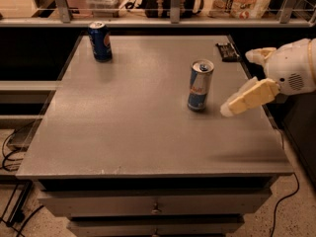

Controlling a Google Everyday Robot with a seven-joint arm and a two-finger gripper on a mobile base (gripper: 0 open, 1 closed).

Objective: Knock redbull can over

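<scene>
Item: grey table, seen from its near edge, with drawers below the top

Task thing: redbull can, slim, silver and light blue with a red logo. It stands upright on the right half of the table, about midway between the near and far edges. Nothing touches it.

Other contents:
- dark blue can, wider, upright at the far left corner, well apart from the redbull can
- small dark flat object near the far right edge, kind not clear
- cables on the floor to the left

Tool: gripper, white body with cream fingers, reaching in over the right edge of the table. It sits just to the right of the redbull can, with a clear gap between them. The lower finger points left and slightly down toward the base of the can. The jaws appear spread, one finger farther back than the other, though the far one is partly hidden. Nothing is held between them.

Step in hand: the approach. The can is not yet touched or tipped.

Next move, by judgement: a sideways push leftward into the can. Contact should come above the middle, since a low strike may only slide the can along the smooth top. The left side gives the can open table to fall on, and the blue can is far enough off to stay undisturbed
</scene>
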